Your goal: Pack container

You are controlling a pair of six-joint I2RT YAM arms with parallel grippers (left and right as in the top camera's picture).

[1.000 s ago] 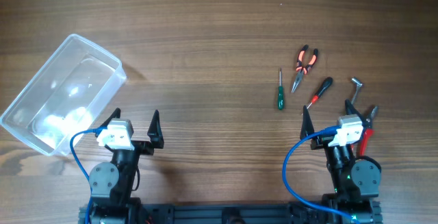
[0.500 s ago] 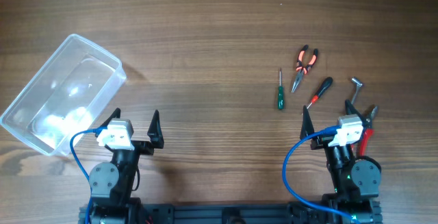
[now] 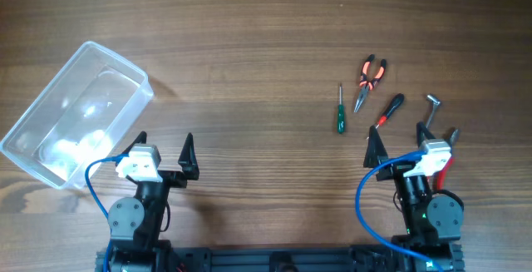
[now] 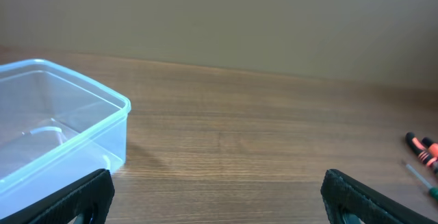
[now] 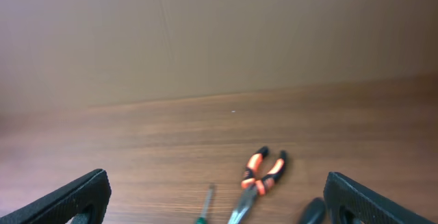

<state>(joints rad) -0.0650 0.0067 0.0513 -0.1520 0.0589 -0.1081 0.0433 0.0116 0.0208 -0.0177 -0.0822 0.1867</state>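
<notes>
The clear plastic container [image 3: 76, 112] lies empty at the table's left, tilted diagonally; it also shows in the left wrist view [image 4: 55, 125]. My left gripper [image 3: 163, 149] is open and empty just right of its near corner. At the right lie orange-handled pliers [image 3: 369, 79], a green-handled screwdriver [image 3: 340, 110], a black-and-red screwdriver [image 3: 387, 111] and a hex key [image 3: 431, 106]. My right gripper [image 3: 397, 143] is open and empty just in front of these tools. The right wrist view shows the pliers [image 5: 259, 181] and the green screwdriver [image 5: 204, 207] ahead.
One more tool, red handled [image 3: 447, 157], lies under the right gripper's right side, partly hidden. The wooden table [image 3: 249, 39] stretches bare between the container and the tools.
The right gripper has turned slightly. The left arm, the container and the tools have not moved.
</notes>
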